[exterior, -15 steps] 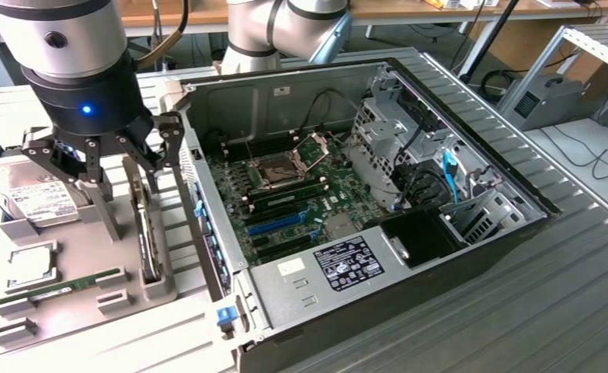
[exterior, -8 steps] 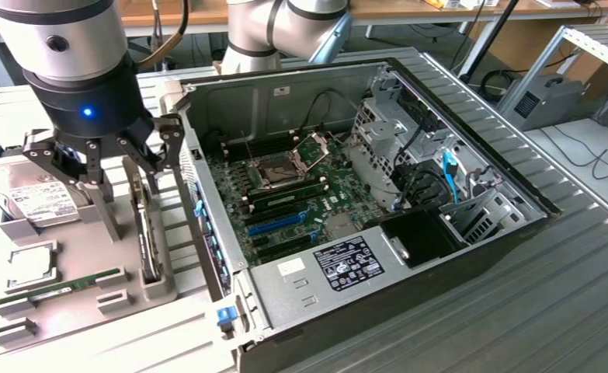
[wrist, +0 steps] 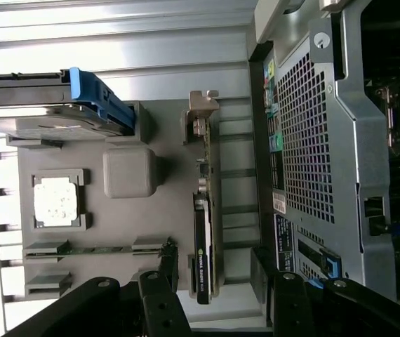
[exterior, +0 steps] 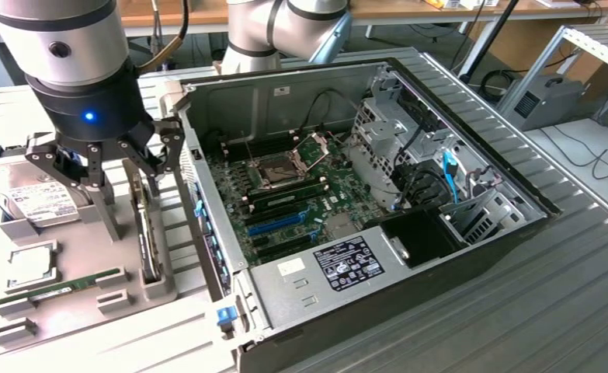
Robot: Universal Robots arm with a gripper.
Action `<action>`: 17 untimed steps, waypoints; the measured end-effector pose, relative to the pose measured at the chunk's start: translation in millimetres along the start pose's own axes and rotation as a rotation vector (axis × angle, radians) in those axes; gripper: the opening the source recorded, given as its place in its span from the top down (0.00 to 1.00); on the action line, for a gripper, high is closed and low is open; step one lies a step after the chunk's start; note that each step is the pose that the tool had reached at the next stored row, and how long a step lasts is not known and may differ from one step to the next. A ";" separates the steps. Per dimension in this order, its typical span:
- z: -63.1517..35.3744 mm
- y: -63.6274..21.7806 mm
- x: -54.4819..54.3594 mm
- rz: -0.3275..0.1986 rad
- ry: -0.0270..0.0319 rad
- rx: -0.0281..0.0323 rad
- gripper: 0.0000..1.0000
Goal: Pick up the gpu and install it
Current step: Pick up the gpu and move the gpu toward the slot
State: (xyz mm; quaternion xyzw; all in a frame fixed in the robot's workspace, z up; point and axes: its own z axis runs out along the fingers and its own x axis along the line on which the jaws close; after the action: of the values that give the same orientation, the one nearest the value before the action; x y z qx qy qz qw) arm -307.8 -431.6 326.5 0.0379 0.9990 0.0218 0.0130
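One claw spread wide over upright gpu; green logo, white lettering there unreadable.

Matt plastic tray, metal-bracketed gpu

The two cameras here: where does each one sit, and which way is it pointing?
Exterior view: sits off the arm, high up, looking down at the open computer case and the gray parts tray; the arm and its open gripper show at the exterior view's left.
Wrist view: rides on the wrist, looking down past the gripper at the gpu standing on edge in the tray.
Shared: the gripper, the gpu, the tray and the case's outer wall.
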 end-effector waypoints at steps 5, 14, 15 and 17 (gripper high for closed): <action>3.0 -0.1 0.1 0.000 -0.0001 -0.0001 0.46; 33.2 -1.5 0.8 0.000 -0.0001 -0.0001 0.46; 39.2 -1.7 1.0 0.000 -0.0001 -0.0001 0.46; 57.8 -2.6 1.4 0.000 -0.0001 -0.0001 0.46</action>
State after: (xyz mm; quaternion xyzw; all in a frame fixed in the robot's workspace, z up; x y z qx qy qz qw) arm -307.7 -431.6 268.6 0.0379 0.9990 0.0218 0.0131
